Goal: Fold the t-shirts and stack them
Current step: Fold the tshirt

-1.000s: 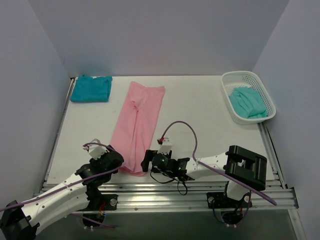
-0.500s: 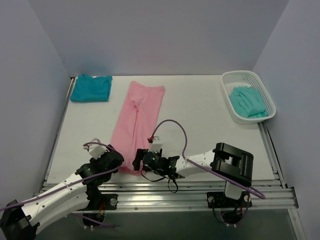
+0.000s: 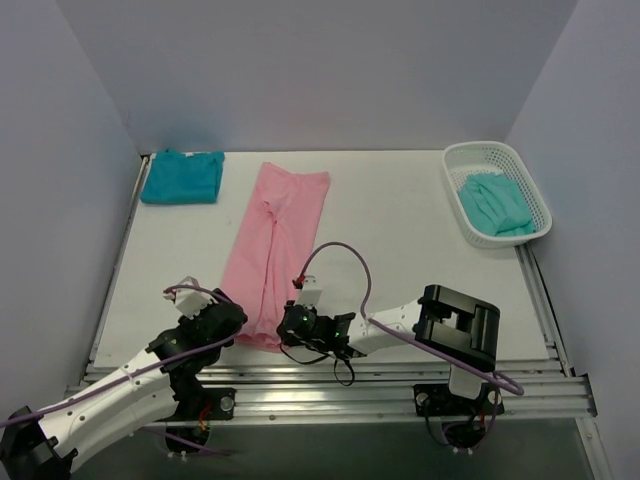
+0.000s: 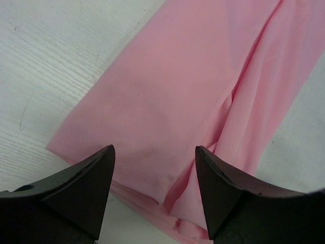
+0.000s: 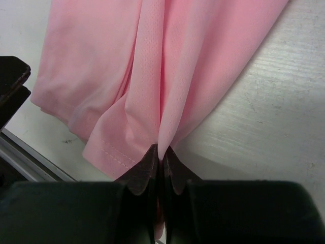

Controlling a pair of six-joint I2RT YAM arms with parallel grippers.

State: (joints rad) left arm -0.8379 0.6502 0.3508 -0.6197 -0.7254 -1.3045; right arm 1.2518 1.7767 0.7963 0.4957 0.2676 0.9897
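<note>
A light pink t-shirt lies folded lengthwise into a long strip down the middle-left of the table. My right gripper is shut on the near right corner of that strip; in the right wrist view the pink cloth bunches into a ridge between its closed fingers. My left gripper hovers open over the strip's near left corner, the pink hem showing between its spread fingers. A deep teal t-shirt lies folded at the back left. A paler mint-teal t-shirt lies in the basket.
A white mesh basket stands at the back right, against the right wall. Metal rails run along the near table edge below both grippers. Purple-grey walls close in the left, back and right sides.
My right gripper slid left to the pink shirt's near right corner and closed on the cloth. The left gripper stayed open in place.
</note>
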